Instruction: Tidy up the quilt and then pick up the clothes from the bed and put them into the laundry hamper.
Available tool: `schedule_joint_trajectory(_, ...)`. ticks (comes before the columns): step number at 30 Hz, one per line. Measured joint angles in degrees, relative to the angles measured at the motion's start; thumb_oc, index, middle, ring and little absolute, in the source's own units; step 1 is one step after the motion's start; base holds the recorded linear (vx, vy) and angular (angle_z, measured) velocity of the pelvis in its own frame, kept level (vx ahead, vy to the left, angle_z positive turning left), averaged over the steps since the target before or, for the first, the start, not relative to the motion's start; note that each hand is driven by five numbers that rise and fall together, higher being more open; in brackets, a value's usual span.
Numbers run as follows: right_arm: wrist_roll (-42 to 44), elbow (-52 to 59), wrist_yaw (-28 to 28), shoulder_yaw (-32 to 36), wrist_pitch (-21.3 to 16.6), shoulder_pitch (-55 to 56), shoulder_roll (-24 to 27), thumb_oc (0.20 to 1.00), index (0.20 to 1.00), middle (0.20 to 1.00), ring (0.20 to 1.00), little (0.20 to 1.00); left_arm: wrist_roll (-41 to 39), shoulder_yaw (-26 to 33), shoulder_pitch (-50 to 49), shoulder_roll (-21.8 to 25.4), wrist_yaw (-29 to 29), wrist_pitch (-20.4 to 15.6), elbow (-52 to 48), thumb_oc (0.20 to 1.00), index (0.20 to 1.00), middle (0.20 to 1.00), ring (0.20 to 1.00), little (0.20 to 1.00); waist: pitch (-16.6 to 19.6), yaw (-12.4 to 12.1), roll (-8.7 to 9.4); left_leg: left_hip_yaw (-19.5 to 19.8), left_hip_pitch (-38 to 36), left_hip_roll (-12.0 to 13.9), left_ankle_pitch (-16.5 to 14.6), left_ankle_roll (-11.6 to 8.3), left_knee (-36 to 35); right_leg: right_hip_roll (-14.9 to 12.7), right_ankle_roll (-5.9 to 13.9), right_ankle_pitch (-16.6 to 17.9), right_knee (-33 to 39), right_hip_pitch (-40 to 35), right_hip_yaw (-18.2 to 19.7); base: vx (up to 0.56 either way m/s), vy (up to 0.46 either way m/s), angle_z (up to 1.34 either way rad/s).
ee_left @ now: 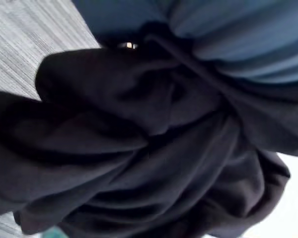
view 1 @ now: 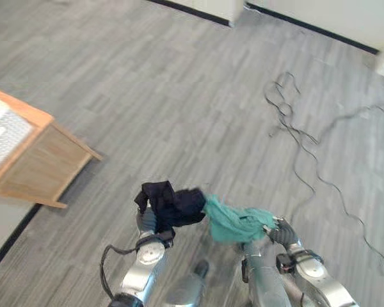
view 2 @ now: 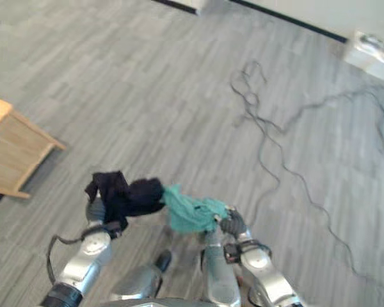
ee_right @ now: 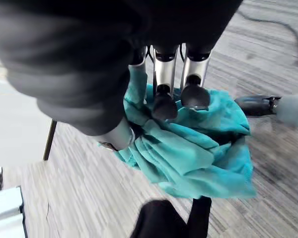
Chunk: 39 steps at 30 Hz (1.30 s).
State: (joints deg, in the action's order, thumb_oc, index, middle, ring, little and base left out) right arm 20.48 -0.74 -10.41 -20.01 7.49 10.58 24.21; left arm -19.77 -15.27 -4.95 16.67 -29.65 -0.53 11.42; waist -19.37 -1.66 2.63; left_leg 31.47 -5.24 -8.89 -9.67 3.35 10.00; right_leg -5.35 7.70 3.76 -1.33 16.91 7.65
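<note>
My left hand [view 1: 146, 221] is raised over the floor with a bunched black garment [view 1: 171, 203] piled on it. That dark cloth [ee_left: 149, 144] spreads across the left wrist view and covers the hand. Right beside it, touching the black one, hangs a crumpled teal garment [view 1: 235, 221]. My right hand [view 1: 279, 231] has its fingers [ee_right: 164, 101] and thumb curled into the teal cloth [ee_right: 198, 148], holding it in the air. A bit of the black garment [ee_right: 161, 220] also shows in the right wrist view.
A wooden bedside cabinet [view 1: 41, 167] with a white thing on top stands at the left on the grey plank floor. Loose dark cables [view 1: 294, 131] trail over the floor at the right. A white wall with a black skirting [view 1: 310, 25] runs along the back.
</note>
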Motion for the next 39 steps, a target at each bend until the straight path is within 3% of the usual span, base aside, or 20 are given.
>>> schedule_joint_trajectory(2, 0.35, -0.25, 0.85, 1.53, 0.54, 1.48, 1.31, 0.2, 0.2, 0.2, 0.2, 0.2, -0.41, 1.01, -3.41, -0.18, 0.88, 1.22, -1.68, 0.2, 0.2, 0.2, 0.2, 0.2, 2.61, -0.01, -1.2, 0.6, -3.46, 1.89, -3.05, -1.26, -0.52, 0.96, -2.81, 4.07, -9.6, 1.33, -1.44, 0.57, -0.24, 1.25)
schedule_joint_trajectory(7, 2.79, 0.51, 0.73, 6.53, 0.64, 0.41, 4.63, 0.2, 0.2, 0.2, 0.2, 0.2, -0.37, 2.91, -7.96, 0.83, 2.62, 2.99, -5.95, 0.2, 0.2, 0.2, 0.2, 0.2, 5.31, -1.07, -2.99, -7.88, -2.28, 7.97, -0.46, -4.95, 6.11, 4.31, -9.77, -4.88, -17.24, -0.51, -9.0, 0.5, -0.195, 0.62)
schedule_joint_trajectory(9, 4.83, -0.1, 0.57, 7.11, 0.3, 0.37, 5.64, 0.2, 0.2, 0.2, 0.2, 0.2, -0.34, 2.83, -7.24, 1.39, 3.02, 3.61, -6.14, 0.2, 0.2, 0.2, 0.2, 0.2, 6.57, -0.28, -1.61, -14.83, 3.53, 8.72, 3.05, -6.48, 16.93, 4.16, -11.94, -8.08, -16.97, -3.57, -12.37, 0.5, -0.292, 1.11)
schedule_joint_trajectory(10, 5.42, -0.3, 0.27, 7.42, -0.04, 2.75, 5.1, 0.2, 0.2, 0.2, 0.2, 0.2, -0.25, 2.11, -4.5, 1.54, 3.62, 4.4, -6.12, 0.2, 0.2, 0.2, 0.2, 0.2, 7.42, 0.01, 0.8, -22.5, 11.83, 10.03, 10.01, -6.07, 31.84, 3.44, -13.32, -9.12, -14.26, -7.11, -16.05, 0.45, -0.208, 1.4)
schedule_joint_trajectory(13, 6.19, -2.86, -1.1, 6.61, -1.34, 0.69, 3.47, 0.2, 0.2, 0.2, 0.2, 0.2, -0.12, 0.66, -3.64, 1.18, 3.57, 4.47, -5.85, 0.2, 0.2, 0.2, 0.2, 0.2, 7.26, -1.64, 2.32, -23.92, 25.32, 3.0, 5.2, -3.99, 45.85, 3.67, -13.32, -10.56, -12.47, -8.32, -16.17, 0.32, -0.005, 0.43)
schedule_joint_trajectory(14, 6.57, -4.48, -1.71, 4.18, -1.51, -2.12, 2.85, 0.2, 0.2, 0.2, 0.2, 0.2, -0.16, -0.42, -4.79, 1.03, 3.47, 4.42, -5.88, 0.2, 0.2, 0.2, 0.2, 0.2, 6.35, -3.25, 1.64, -27.29, 29.54, -0.9, 3.02, -3.39, 34.12, 4.02, -11.73, -9.48, -9.04, -10.1, -14.81, 0.39, 0.049, -0.51)
schedule_joint_trajectory(18, 6.52, -4.01, -2.61, -0.77, -3.54, 0.19, 2.65, 0.2, 0.2, 0.2, 0.2, 0.2, -0.21, -0.35, -9.22, 1.35, 2.42, 3.52, -5.69, 0.2, 0.2, 0.2, 0.2, 0.2, 4.7, -4.03, -3.55, -30.52, 29.72, 1.41, 6.85, -2.84, -1.28, 10.78, -11.17, -10.59, -1.88, -19.42, -14.63, 0.58, 0.103, -0.28)
schedule_joint_trajectory(21, 6.53, -4.92, -4.3, -1.25, -4.09, 0.47, 2.79, 0.2, 0.2, 0.2, 0.2, 0.2, -0.19, 0.23, -7.8, 0.91, 1.79, 1.94, -5.62, 0.2, 0.2, 0.2, 0.2, 0.2, 2.5, -5.74, -3.99, -29.05, 31.05, 2.3, 10.2, -1.9, -5.57, 12.16, -11.77, -12.25, -2.37, -22.6, -13.24, 0.5, 0.186, -0.27)
schedule_joint_trajectory(22, 6.52, -4.89, -4.71, -1.3, -4.16, 0.56, 2.64, 0.2, 0.2, 0.2, 0.2, 0.2, -0.17, 0.21, -7.74, 0.86, 1.81, 1.9, -5.7, 0.2, 0.2, 0.2, 0.2, 0.2, 2.39, -5.9, -3.51, -29.18, 30.61, 1.76, 11.06, -1.69, -4.99, 11.82, -10.36, -13.29, -2.27, -23.65, -13.08, 0.72, 0.404, -0.27)
schedule_joint_trajectory(23, 6.48, -6.18, -5.74, -1.23, -5.01, 1.3, 2.02, 0.2, 0.2, 0.2, 0.2, 0.2, -0.17, 0.15, -7.27, -0.16, 1.55, 2.23, -5.42, 0.2, 0.2, 0.2, 0.2, 0.2, 1.87, -6.27, -2.7, -30.91, 27.02, 1.05, 11.53, 1.12, -1.91, 10.97, -6.87, -15.74, -8.78, -24.0, -14.16, 0.34, 0.256, -0.2)
schedule_joint_trajectory(25, 6.45, -3.76, -6.23, -1.22, -4.85, 3.26, 1.96, 0.2, 0.2, 0.2, 0.2, 0.2, -0.15, -0.34, -7.65, -1.3, 0.89, 2.47, -6.17, 0.2, 0.2, 0.2, 0.2, 0.2, 2.44, -7.2, -4.01, -32.42, 21.41, 1.21, 11.34, 5.23, -0.06, 9.94, -4.03, -18.88, -26.44, -19.42, -16.03, 0.46, 0.361, -0.31)
schedule_joint_trajectory(26, 6.39, 1.27, -6.11, -0.84, -5.04, 6.4, 2.36, 0.2, 0.2, 0.2, 0.2, 0.2, 0.2, 0.08, -8.56, -1.4, 0.39, 2.85, -7.49, 0.2, 0.2, 0.2, 0.2, 0.2, 4.01, -6.83, -3.1, -32.65, 19.06, -0.87, 12.13, 9.23, 2.22, 3.53, -5.35, -20.98, -49.58, -12.95, -17.96, 0.54, 0.405, -0.14)
schedule_joint_trajectory(28, 6.32, 5.85, -6.65, -0.97, -4.84, 8.71, 2.32, 0.2, 0.2, 0.2, 0.2, 0.2, 0.17, -0.04, -7.85, -0.94, -0.12, 5.03, -8.83, 0.2, 0.2, 0.2, 0.2, 0.2, 5.82, -5.25, -1.52, -32.2, 16.75, -5.16, 8.92, 10.72, 4.03, -7.14, -5.03, -16.87, -62.29, -8.68, -16.48, 0.44, 0.227, 0.17)
schedule_joint_trajectory(29, 6.07, 5.83, -6.89, -1.12, -4.76, 8.53, 2.31, 0.2, 0.2, 0.2, 0.2, 0.2, 0.18, -0.07, -7.11, -0.8, -0.66, 5.39, -9.09, 0.2, 0.2, 0.2, 0.2, 0.2, 5.97, -4.63, -2.36, -31.93, 15.98, -5.05, 9.81, 9.53, 3.66, -8.62, -5.24, -17.0, -62.58, -7.32, -16.38, 0.42, 0.073, 0.28)
schedule_joint_trajectory(31, 4.48, 4.21, -7.37, -3.29, -4.57, 6.09, 1.86, 0.2, 0.2, 0.2, 0.2, 0.2, 0.19, 0.35, -3.98, -0.29, -2.99, 5.59, -9.14, 0.2, 0.2, 0.2, 0.2, 0.2, 6.21, -4.11, -4.43, -29.58, 13.51, -3.45, 10.31, 8.69, 0.68, -9.31, -5.11, -17.15, -56.01, -3.78, -16.6, 0.41, -0.049, 0.32)
schedule_joint_trajectory(34, 4.3, 0.82, -7.09, -5.27, -4.6, 2.78, -0.01, 0.2, 0.2, 0.2, 0.2, 0.2, 0.17, 0.08, 0.3, 0.45, -5.98, 4.76, -5.66, 0.2, 0.2, 0.2, 0.2, 0.2, 5.78, -3.79, -4.51, -25.72, 7.88, -0.59, 9.48, 3.96, -3.4, -2.49, -4.52, -17.42, -33.78, -1.77, -16.73, 0.59, -0.154, 0.26)
schedule_joint_trajectory(35, 4.31, 0.65, -6.9, -5.28, -4.89, 2.7, 0.1, 0.2, 0.2, 0.2, 0.2, 0.2, 0.17, -0.07, 1.04, 0.32, -6.77, 4.26, -3.73, 0.2, 0.2, 0.2, 0.2, 0.2, 5.5, -2.94, -3.38, -24.36, 6.55, -0.88, 6.89, 0.35, -3.98, 0.18, -3.19, -16.25, -24.05, 0.36, -16.46, 0.6, -0.106, 0.35)
schedule_joint_trajectory(36, 4.31, 0.11, -6.43, -5.25, -5.01, 2.73, 0.08, 0.2, 0.2, 0.2, 0.2, 0.2, 0.11, 0.03, 1.51, 0.49, -7.11, 3.59, -1.96, 0.2, 0.2, 0.2, 0.2, 0.2, 5.23, -1.97, -1.89, -25.27, 5.91, -1.12, 3.78, -0.48, -4.3, 0.65, -2.28, -15.02, -18.63, 1.71, -14.76, 0.72, -0.103, 0.89)
schedule_joint_trajectory(37, 4.31, -0.19, -5.68, -4.94, -4.94, 3.44, 0.15, 0.2, 0.2, 0.2, 0.2, 0.2, -0.12, 0.03, 1.26, 0.46, -7.39, 3.42, 0.21, 0.2, 0.2, 0.2, 0.2, 0.2, 4.97, 0.37, -0.48, -25.81, 3.97, -1.64, 1.59, 1.76, -4.67, 1.3, -1.31, -11.49, -11.18, 2.67, -11.7, 0.83, -0.123, 1.24)
schedule_joint_trajectory(39, 4.31, -0.32, -4.7, -3.87, -4.55, 5.66, -0.3, 0.2, 0.2, 0.2, 0.2, 0.2, -0.29, -0.01, 0.14, 0.43, -6.94, 3.42, 0.66, 0.2, 0.2, 0.2, 0.2, 0.2, 4.99, 3.52, 0.33, -20.28, 1.72, -2.76, 1.73, 1.65, -3.71, 2.4, -0.96, -5.67, -7.16, 3.41, -5.79, 0.71, -0.136, 1.21)
